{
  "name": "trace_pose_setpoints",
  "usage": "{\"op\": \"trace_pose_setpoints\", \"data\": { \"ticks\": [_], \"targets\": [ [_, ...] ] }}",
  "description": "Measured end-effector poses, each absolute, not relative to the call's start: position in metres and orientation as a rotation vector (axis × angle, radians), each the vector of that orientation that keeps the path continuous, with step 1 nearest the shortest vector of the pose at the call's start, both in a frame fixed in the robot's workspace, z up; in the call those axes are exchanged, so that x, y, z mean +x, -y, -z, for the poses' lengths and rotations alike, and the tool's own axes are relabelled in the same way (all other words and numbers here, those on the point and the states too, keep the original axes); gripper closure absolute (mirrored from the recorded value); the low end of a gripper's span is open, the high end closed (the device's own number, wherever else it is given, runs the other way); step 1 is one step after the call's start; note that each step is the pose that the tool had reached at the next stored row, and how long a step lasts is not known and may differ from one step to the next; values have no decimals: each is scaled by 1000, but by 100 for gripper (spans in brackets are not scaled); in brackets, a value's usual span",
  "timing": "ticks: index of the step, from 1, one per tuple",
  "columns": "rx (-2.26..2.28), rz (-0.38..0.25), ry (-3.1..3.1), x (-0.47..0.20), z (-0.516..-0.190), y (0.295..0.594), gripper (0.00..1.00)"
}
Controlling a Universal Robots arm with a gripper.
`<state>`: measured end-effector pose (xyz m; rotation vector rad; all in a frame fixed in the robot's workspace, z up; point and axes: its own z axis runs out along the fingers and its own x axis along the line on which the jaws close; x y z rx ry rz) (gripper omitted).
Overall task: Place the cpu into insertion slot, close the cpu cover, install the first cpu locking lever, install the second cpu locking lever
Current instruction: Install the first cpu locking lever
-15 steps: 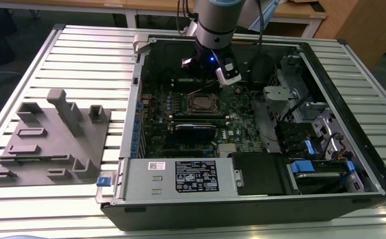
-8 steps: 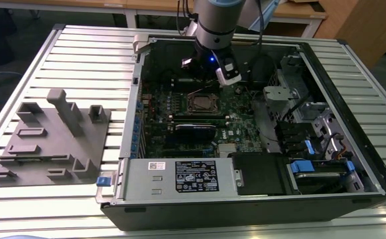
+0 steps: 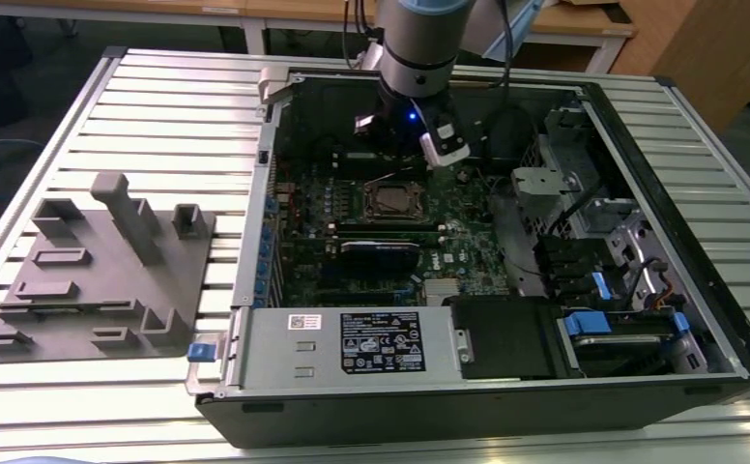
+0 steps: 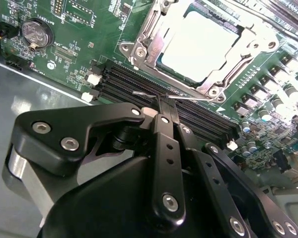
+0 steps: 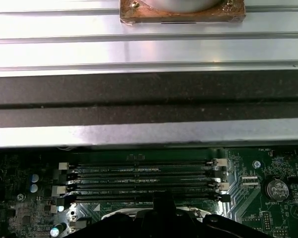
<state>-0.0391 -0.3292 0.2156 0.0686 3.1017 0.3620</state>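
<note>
The cpu (image 4: pixel 198 42), a flat pale metal square, lies in the insertion slot (image 3: pixel 394 200) on the green board. The cpu cover (image 4: pixel 148 47), a shiny metal frame, is down around it. A thin wire locking lever (image 4: pixel 139 92) runs along the socket's edge beside the memory slots (image 4: pixel 203 119). My gripper (image 4: pixel 163 101) has its black fingers (image 4: pixel 165 144) shut together, tips right at that lever rod, with nothing clearly clamped between them. In the exterior view the gripper (image 3: pixel 398 145) hangs inside the open computer case just behind the socket.
The case's metal wall (image 5: pixel 149 134) and the slatted table (image 5: pixel 149 49) lie close behind the memory slots (image 5: pixel 139 181). A coin battery (image 4: pixel 36 33) sits on the board. A grey power-supply box (image 3: pixel 336 343) fills the case front; a grey fixture (image 3: pixel 98 271) stands at the exterior view's left.
</note>
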Motion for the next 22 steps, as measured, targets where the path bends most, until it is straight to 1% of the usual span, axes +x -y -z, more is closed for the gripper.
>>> {"op": "trace_pose_setpoints", "data": {
  "ticks": [22],
  "targets": [
    [133,-361,-3065,-43,-212,329,89]
  ]
}}
